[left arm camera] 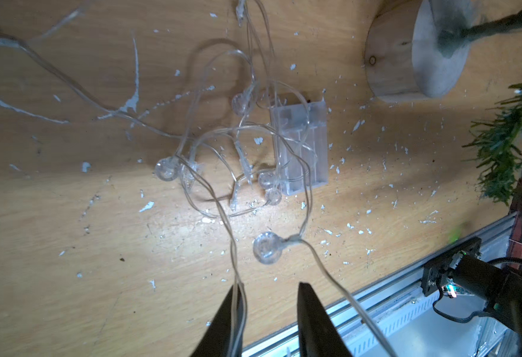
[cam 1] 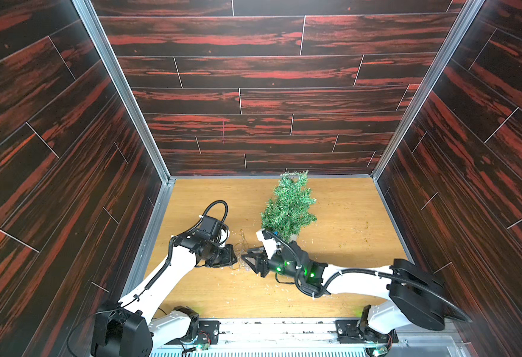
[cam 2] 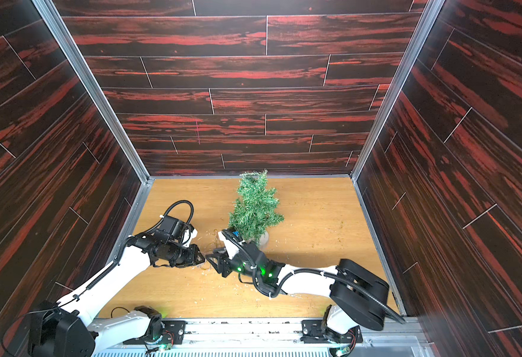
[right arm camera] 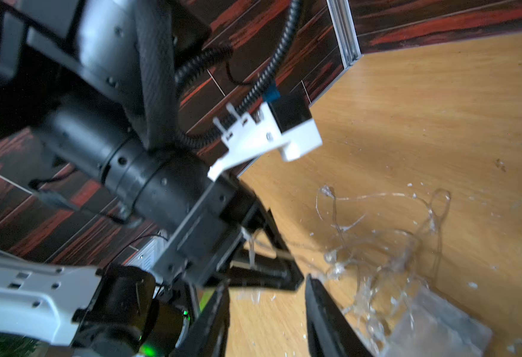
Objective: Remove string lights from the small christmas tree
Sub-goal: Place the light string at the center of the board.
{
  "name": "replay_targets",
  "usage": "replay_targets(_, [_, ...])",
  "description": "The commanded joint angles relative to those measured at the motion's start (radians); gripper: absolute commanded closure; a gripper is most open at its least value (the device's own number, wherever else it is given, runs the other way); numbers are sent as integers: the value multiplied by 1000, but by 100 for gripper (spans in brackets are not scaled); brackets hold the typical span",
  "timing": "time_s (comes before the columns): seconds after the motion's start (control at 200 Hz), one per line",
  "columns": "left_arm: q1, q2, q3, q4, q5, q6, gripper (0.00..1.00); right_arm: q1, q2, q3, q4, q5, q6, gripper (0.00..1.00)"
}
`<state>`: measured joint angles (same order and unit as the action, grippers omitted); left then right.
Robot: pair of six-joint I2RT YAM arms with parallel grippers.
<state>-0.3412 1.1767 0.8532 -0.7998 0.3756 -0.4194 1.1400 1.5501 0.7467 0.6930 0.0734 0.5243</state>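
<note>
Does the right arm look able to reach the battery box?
Probably yes: the battery box lies close by the open right end effector, with only loose wire across it.

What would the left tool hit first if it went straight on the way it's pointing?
Most likely the string lights: a clear round bulb sits right ahead of the left tool, though depth is unclear.

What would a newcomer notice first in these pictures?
The small christmas tree stands near the back of the wooden table. In front of it, the string lights lie in a loose tangle with their clear battery box, among pale scraps. The left claw and right claw face each other across this tangle, both with jaws apart.
</note>
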Motion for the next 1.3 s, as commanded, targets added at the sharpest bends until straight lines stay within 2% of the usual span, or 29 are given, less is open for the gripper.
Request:
replay_targets(0.0, [-1,-23,10,-24,7,10,68,4,58,57,4,24,-31,57])
replay_targets(0.511, [1,-14,49,-46,-23,21,68,4,108,80,11,-14,-54,65])
replay_targets(0.997, [1,6,58,-50,3,27,68,3,161,161,-55,-5,-101,66])
replay_targets(1.293, [2,-7,59,-75,-28,41,66,3,142,181,-87,30,-104,97])
